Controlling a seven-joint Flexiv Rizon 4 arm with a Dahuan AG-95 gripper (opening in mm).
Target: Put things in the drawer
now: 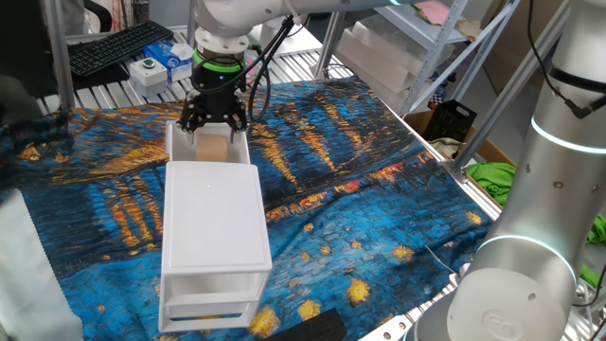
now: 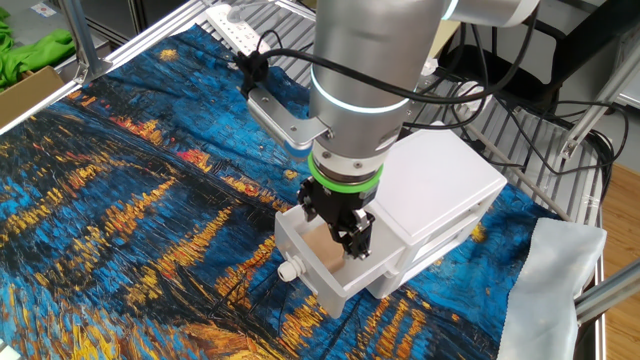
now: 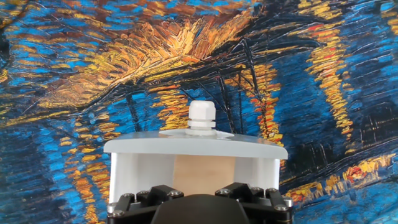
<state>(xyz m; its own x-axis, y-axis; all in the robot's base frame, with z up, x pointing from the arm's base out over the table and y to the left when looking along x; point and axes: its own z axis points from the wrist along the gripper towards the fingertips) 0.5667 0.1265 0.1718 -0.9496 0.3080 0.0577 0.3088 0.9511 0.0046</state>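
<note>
Gripper [image 1: 214, 125] hangs over cube [image 1: 212, 148] in drawer [image 1: 176, 142].

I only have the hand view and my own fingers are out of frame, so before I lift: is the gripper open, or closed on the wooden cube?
Observer: It looks open. In one fixed view the gripper has its fingers spread wider than the wooden cube, which sits on the floor of the drawer.
Operator: How far out is the drawer?
Observer: Well out of the white cabinet. The whole cube lies clear of the cabinet's top.
Operator: Is anything else in there?
Observer: I see only the cube, though the gripper hides part of the tray.
</note>
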